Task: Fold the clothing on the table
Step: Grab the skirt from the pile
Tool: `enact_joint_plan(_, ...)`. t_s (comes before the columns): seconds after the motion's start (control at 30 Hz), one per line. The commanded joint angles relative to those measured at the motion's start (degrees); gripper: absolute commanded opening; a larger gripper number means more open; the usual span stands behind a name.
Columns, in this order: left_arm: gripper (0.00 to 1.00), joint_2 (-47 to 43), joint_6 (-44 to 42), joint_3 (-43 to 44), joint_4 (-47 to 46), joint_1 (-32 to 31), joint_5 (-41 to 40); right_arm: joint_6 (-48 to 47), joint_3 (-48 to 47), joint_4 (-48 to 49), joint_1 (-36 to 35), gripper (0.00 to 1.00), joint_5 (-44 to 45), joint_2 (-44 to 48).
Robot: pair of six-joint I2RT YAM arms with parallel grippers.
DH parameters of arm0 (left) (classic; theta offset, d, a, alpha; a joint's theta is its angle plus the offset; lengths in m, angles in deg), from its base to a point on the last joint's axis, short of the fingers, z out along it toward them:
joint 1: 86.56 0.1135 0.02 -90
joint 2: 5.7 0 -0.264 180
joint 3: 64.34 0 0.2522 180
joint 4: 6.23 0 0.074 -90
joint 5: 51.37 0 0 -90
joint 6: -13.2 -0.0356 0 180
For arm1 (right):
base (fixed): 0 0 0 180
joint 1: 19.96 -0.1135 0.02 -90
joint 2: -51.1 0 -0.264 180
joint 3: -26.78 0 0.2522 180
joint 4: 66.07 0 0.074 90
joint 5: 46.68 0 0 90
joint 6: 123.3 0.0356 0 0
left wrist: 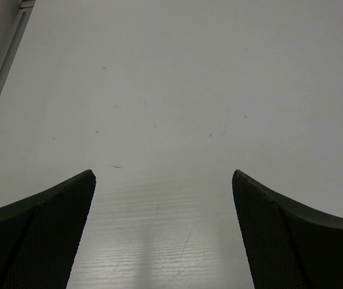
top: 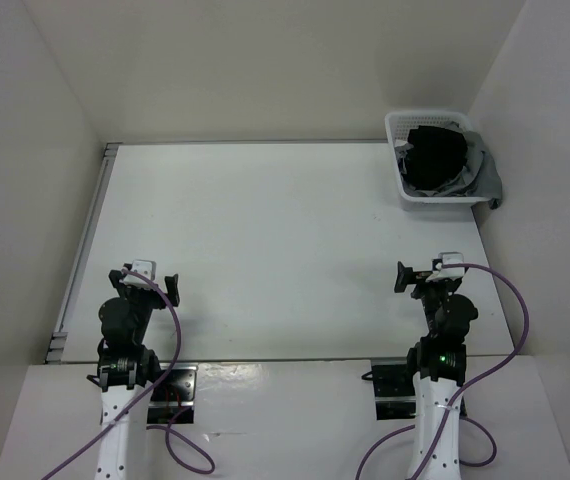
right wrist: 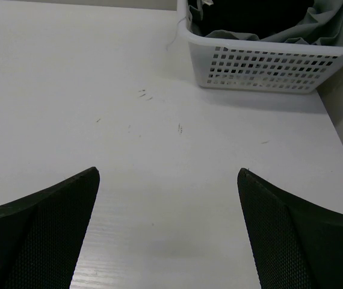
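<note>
Black clothing (top: 433,158) lies bunched inside the white mesh basket (top: 435,200) at the far right corner of the table (top: 265,230). A grey cloth (top: 485,172) is draped over the basket's right rim. Left gripper (left wrist: 163,177) and right gripper (right wrist: 168,174): jaws spread wide, holding nothing, poised over the table's near side.

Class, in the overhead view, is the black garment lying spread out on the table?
No, the black garment is bunched inside the white mesh basket at the far right corner of the table.
</note>
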Motion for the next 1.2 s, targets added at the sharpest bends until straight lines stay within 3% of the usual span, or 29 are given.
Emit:
enact_joint_plan(0.0,1.00,-7.7,0.0,-2.5,-0.9,-0.3,-0.4,-0.6,3.0,1.0,-0.3,0.99,0.0,4.5)
enact_joint_plan(0.37,1.00,-7.7,0.0,-2.5,-0.9,-0.3,-0.4,-0.6,3.0,1.0,-0.3,0.99,-0.7,4.5)
enact_joint_plan(0.57,1.00,-7.7,0.0,-2.5,-0.9,-0.3,-0.4,-1.6,-5.8,-0.8,-0.3,0.99,-9.6,4.5)
enact_joint_plan(0.67,1.00,-7.7,-5.2,0.2,-1.7,-0.3,5.0,-2.8,-11.2,-0.8,-0.3,0.99,-8.2,4.5)
enact_joint_plan(0.7,1.00,-7.7,-8.9,0.9,-5.5,-0.3,8.2,-3.8,-14.2,-1.5,-0.3,0.99,-6.9,4.5)
enact_joint_plan(0.8,1.00,-7.7,1.0,1.4,-19.5,-0.3,-2.1,1.8,-18.9,0.4,-0.3,0.99,-1.4,4.5)
enact_joint_plan(0.87,1.00,-6.4,-0.9,3.6,-22.8,-0.3,-2.1,4.3,-20.7,2.0,-0.3,0.99,1.5,3.6)
enact_joint_plan(0.93,1.00,-5.4,-3.7,6.5,-20.5,-0.3,-2.8,4.9,-25.3,-2.3,-0.3,0.99,2.9,-0.3)
enact_joint_plan(1.0,1.00,-1.9,-6.2,10.4,-17.1,-0.3,-4.2,5.7,-32.0,-6.2,-0.3,0.99,7.1,-11.9)
enact_joint_plan(1.03,1.00,2.7,-6.8,11.2,-17.0,-0.3,-7.9,5.7,-33.9,-8.8,-0.3,0.99,8.0,-20.9)
enact_joint_plan(1.1,1.00,9.2,-6.8,14.3,-19.1,-0.3,-11.8,5.7,-40.9,-10.8,0.2,0.99,9.3,-29.4)
enact_joint_plan(1.17,1.00,22.4,-1.9,18.7,-18.5,-0.3,-16.9,6.6,-47.9,-13.4,0.2,0.99,9.3,-40.5)
